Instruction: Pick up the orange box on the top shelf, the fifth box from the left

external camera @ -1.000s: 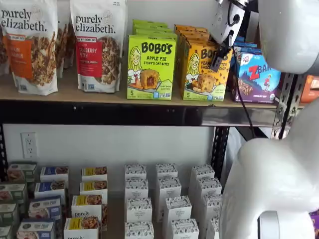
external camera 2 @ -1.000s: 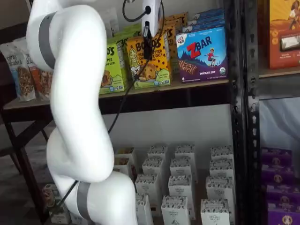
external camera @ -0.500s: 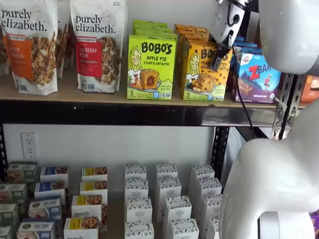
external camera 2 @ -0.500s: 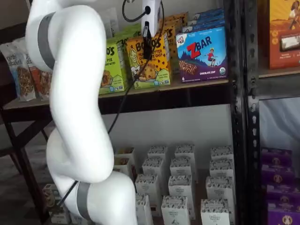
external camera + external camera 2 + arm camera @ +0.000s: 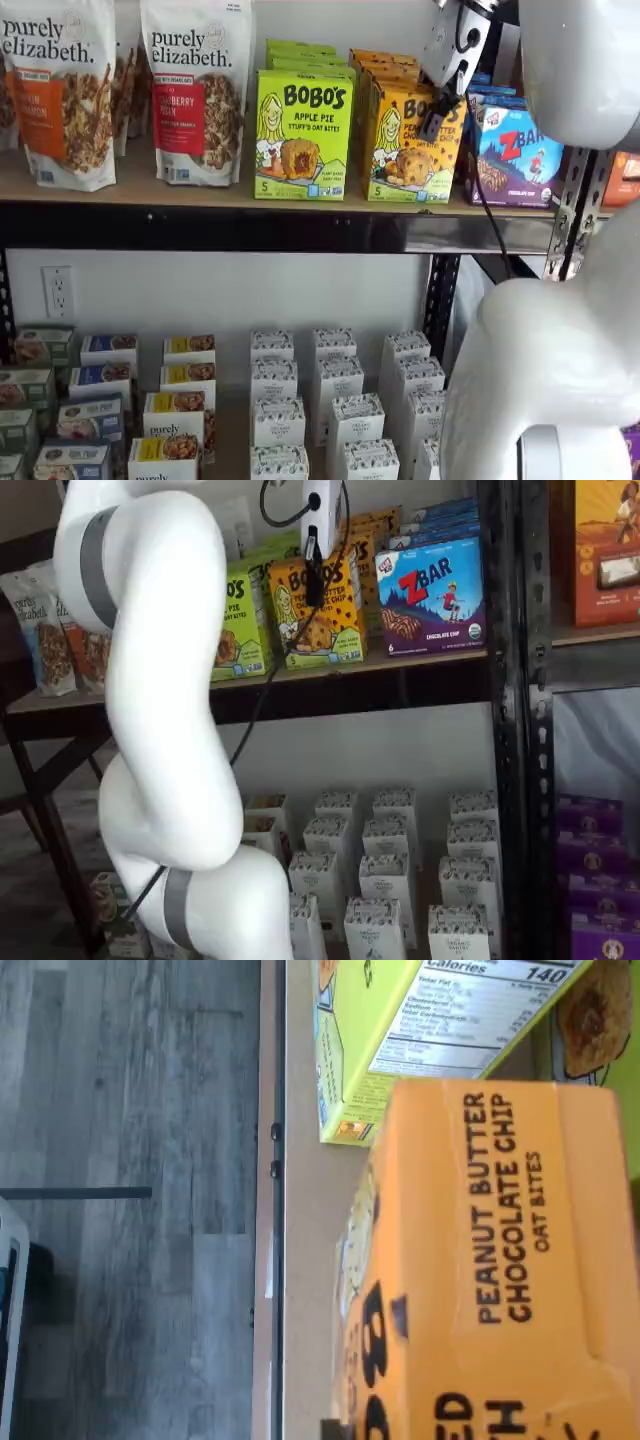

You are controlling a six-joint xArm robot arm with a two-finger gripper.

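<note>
My claw (image 5: 438, 120), white-bodied with black fingers, hung in front of the upper face of the yellow-orange peanut butter chocolate chip carton (image 5: 408, 143); in both shelf views the fingers showed as one dark strip side-on (image 5: 314, 575), so I could not tell whether they stood apart or together. A black cable (image 5: 488, 210) trailed down beside them.

That carton stood upright at the front edge of the long tan wooden top shelf with its black metal rail (image 5: 240, 228), more orange cartons lined up behind it. At its nine o'clock stood the lime-green apple pie box (image 5: 303, 134), just beside it; at its three o'clock, the blue-purple ZBAR box (image 5: 518, 155).

In the wrist view the orange carton's lid (image 5: 500, 1260) filled much of the picture, with the tan board (image 5: 305, 1260) bare next to it and grey wood-plank flooring (image 5: 130, 1160) far below.

Further out, granola bags (image 5: 195, 90) stood at nine o'clock, small white boxes (image 5: 335, 400) filled the lower shelf, and a white wall with an outlet (image 5: 58, 291) lay behind.
</note>
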